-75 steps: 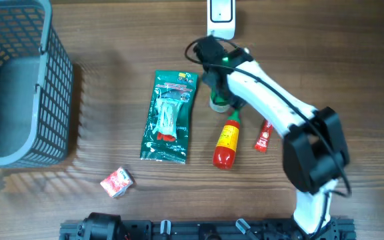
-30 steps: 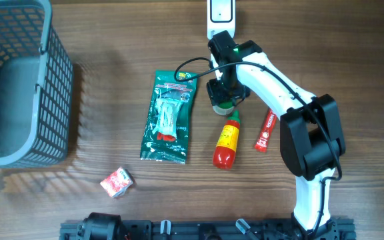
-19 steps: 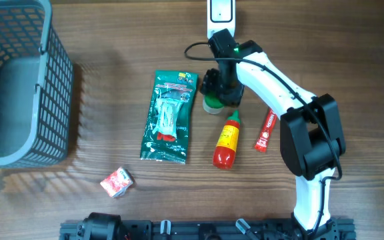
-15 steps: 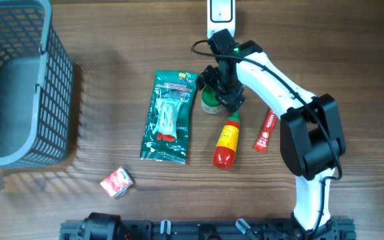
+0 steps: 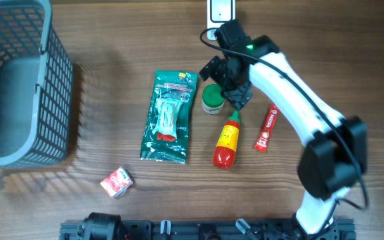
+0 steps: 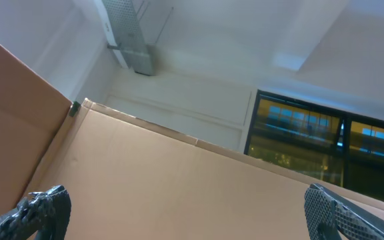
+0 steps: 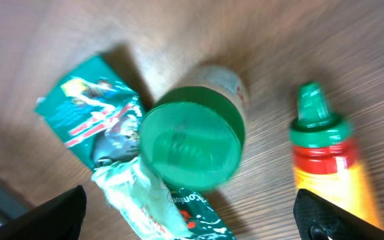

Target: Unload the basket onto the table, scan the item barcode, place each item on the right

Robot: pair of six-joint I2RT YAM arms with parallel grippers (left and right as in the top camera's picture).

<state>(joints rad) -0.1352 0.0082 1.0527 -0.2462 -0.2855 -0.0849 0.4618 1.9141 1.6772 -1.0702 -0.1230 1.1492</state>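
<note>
A wooden counter [image 5: 112, 40] carries everything. At its far left stands a gray mesh basket [image 5: 62, 100], cut off by the picture's edge. Near the middle lies a flat green packet [image 5: 169, 117], printed in red and white, its long side running from near to far. Just right of it lies a red sauce bottle [image 5: 227, 140] with a yellow label, its green cap pointing far. Right of the bottle, apart from it, lies a slim red sachet [image 5: 266, 128], tilted slightly. A small red-and-white packet [image 5: 117, 181] sits nearer, left of the green packet's near end. The left wrist view shows a brown board [image 6: 179, 180], a dark window [image 6: 325, 133] and a gray metal channel [image 6: 129, 33].
</note>
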